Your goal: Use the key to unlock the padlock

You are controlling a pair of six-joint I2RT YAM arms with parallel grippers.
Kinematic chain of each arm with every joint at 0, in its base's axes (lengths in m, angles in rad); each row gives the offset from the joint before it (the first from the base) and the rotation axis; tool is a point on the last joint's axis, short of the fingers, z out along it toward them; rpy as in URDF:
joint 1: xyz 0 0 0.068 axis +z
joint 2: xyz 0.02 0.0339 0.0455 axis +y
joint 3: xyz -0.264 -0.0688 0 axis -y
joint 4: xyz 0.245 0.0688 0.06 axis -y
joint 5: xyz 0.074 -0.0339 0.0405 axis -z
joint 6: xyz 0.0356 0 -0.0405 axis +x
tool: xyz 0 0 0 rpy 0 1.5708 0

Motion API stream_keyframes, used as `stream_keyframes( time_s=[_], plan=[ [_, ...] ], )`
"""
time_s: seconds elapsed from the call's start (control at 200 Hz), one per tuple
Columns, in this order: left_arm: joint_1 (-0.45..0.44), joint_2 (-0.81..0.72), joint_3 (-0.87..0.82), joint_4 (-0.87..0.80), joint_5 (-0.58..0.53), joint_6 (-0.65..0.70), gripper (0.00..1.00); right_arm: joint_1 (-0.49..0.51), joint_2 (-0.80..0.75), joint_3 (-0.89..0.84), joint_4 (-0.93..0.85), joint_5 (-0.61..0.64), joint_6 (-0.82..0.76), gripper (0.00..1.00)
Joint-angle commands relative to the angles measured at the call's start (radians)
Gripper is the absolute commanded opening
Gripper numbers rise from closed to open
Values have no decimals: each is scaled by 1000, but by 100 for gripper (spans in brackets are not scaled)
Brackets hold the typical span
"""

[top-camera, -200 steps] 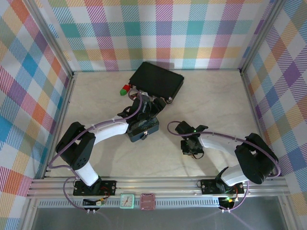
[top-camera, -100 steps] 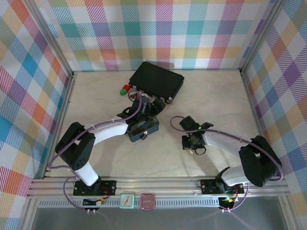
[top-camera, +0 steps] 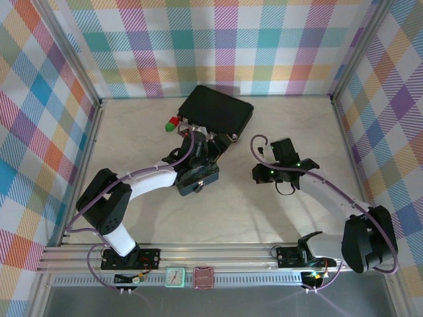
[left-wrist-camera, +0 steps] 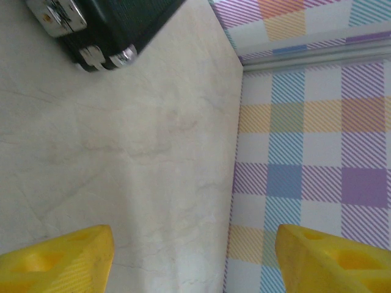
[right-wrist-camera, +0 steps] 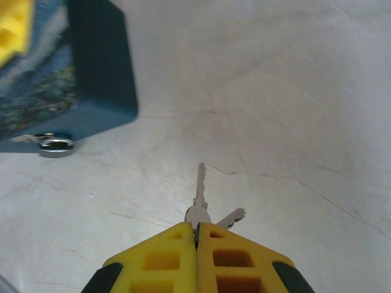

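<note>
Pale marbled tabletop (right-wrist-camera: 293, 91): thin grey metal key (right-wrist-camera: 200, 183) clamped in right gripper (right-wrist-camera: 197, 235); small silvery padlock (right-wrist-camera: 56, 144) seen beside blue painted tin (right-wrist-camera: 101, 73); left gripper (left-wrist-camera: 194, 247) jaws spread wide.

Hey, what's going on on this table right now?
The right gripper is shut on the key, whose blade points out ahead. A second key sticks out beside it. The padlock sits against the edge of the blue tin, off to one side and apart from the key, so the key is not yet in it. The left gripper stands open at the tin.
</note>
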Motion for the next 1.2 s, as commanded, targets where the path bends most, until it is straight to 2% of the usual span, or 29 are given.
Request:
stream_keyframes(
  time_s=[0.0, 0.16, 0.31, 0.515, 0.65, 0.885, 1.045, 1.195],
  plan=[
    [-33, 25, 19, 55, 41, -32, 70, -5, -20, 25, 105, -99, -61, 0],
    [-53, 53, 16, 78, 53, -73, 69, -6, -14, 17, 172, -108, -29, 0],
    [-56, 60, 9, 102, 43, -89, 68, -17, -54, -34, 262, -84, 67, 0],
    [-58, 54, -20, 182, 22, -96, 68, -59, -158, -141, 434, -140, 230, 0],
    [-64, 54, -21, 248, 22, -105, 67, -68, -159, -156, 504, -191, 288, 0],
    [-66, 34, 3, 159, 19, -112, 64, -71, -151, -133, 536, -181, 245, 0],
    [-66, 44, 34, 62, 30, -125, 64, -72, -105, -78, 492, -182, 202, 0],
    [-48, 93, 39, 79, 87, -256, 65, -71, -87, -56, 445, -159, 186, 0]
  ],
)
